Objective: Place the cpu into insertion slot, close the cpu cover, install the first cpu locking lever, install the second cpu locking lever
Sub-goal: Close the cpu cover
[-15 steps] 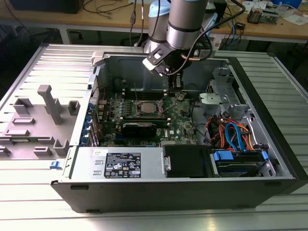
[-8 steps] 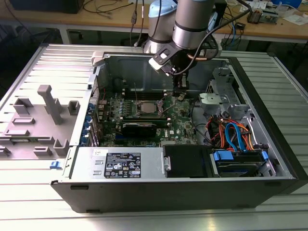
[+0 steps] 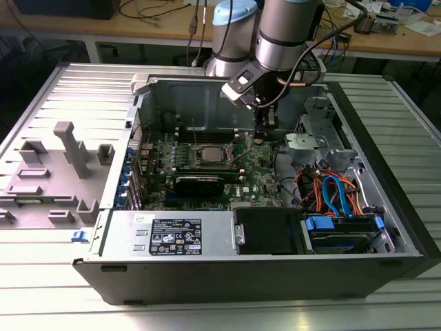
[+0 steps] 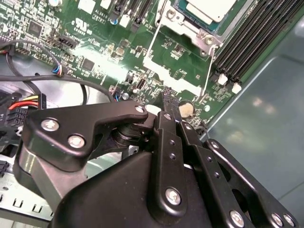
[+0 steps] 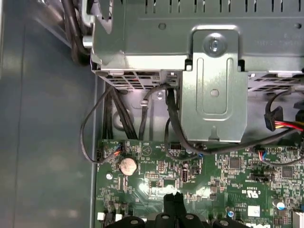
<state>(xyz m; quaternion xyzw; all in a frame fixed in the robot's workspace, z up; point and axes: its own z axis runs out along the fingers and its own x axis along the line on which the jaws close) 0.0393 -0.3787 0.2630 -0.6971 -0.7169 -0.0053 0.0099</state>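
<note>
The arm (image 3: 289, 31) reaches steeply down from upper centre of the exterior view into the open case (image 3: 241, 279). Its fingers (image 4: 167, 107) are pressed together, empty, over the motherboard (image 4: 95, 42) near the cpu (image 4: 209, 8).

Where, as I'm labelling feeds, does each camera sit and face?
Exterior view: off-arm, looking down into the open grey metal computer case; silver arm shows.
First wrist view: wrist-mounted, facing the flat green motherboard; black end effector shows.
Second wrist view: wrist-mounted, behind the end effector, facing the motherboard.
Both wrist views share the round silver battery.
</note>
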